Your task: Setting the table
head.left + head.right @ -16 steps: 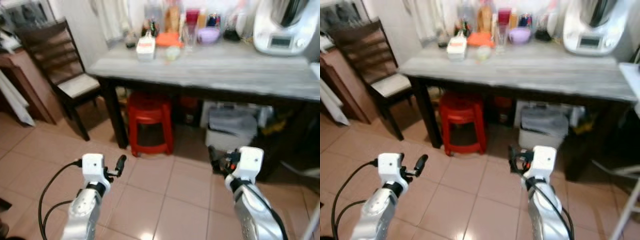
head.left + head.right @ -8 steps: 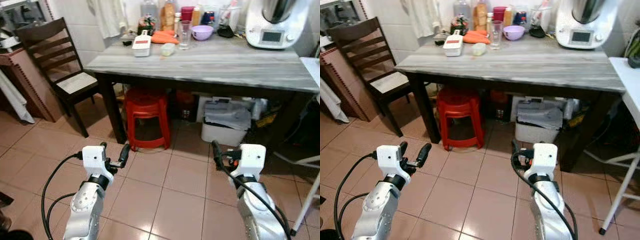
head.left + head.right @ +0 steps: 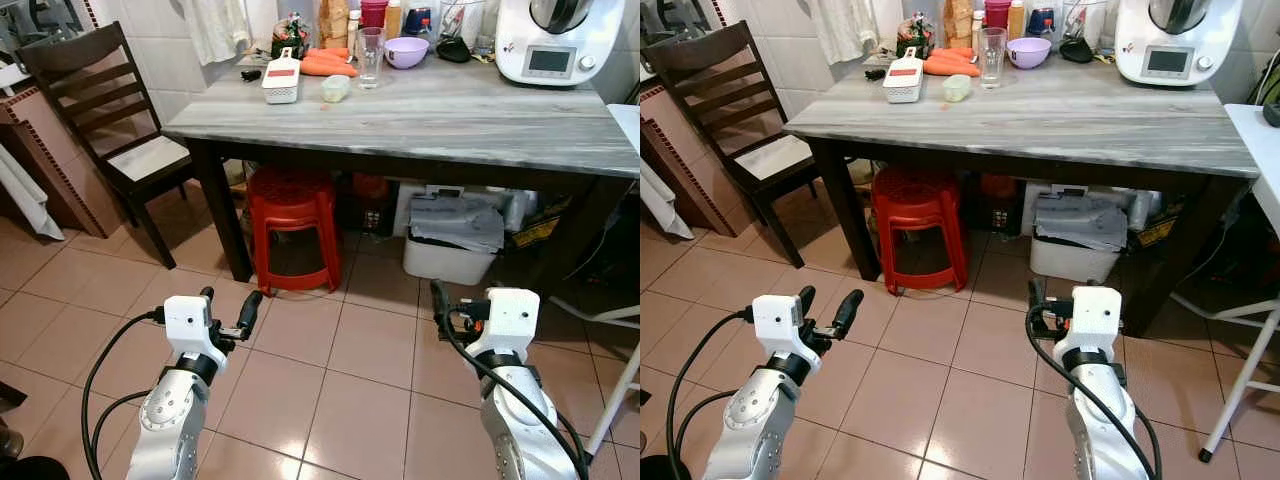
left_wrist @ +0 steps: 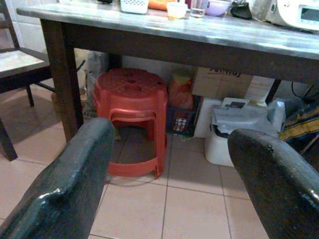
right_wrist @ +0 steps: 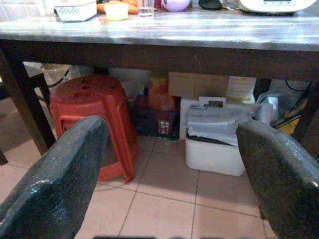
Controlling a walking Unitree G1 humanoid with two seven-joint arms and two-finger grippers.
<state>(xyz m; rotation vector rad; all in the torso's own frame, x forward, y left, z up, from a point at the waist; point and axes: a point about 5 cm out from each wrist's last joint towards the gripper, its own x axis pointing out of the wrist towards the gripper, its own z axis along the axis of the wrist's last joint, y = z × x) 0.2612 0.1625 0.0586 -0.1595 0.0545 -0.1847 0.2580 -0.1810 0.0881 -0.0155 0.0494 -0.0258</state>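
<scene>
A grey wooden table (image 3: pixel 450 110) on dark legs stands ahead of me. At its back left are a clear glass (image 3: pixel 370 55), a purple bowl (image 3: pixel 406 52), a small pale cup (image 3: pixel 336 88), a white slicer with a red label (image 3: pixel 281 80) and carrots (image 3: pixel 328 66). My left gripper (image 3: pixel 228 305) is held at about table-top height, well short of the table, open and empty. My right gripper (image 3: pixel 455 308) is at the same height on the right. In the wrist views both the left gripper (image 4: pixel 167 174) and the right gripper (image 5: pixel 172 174) have wide-spread fingers with nothing between them.
A white kitchen machine (image 3: pixel 555 40) sits at the table's back right. Under the table are a red plastic stool (image 3: pixel 292 225) and a white bin (image 3: pixel 450 240). A dark wooden chair (image 3: pixel 110 130) stands at the left. A white metal leg (image 3: pixel 615 400) is at the right edge.
The whole picture has shifted and sharpened as the camera moved, showing more of the table top. Both grippers keep the same open pose.
</scene>
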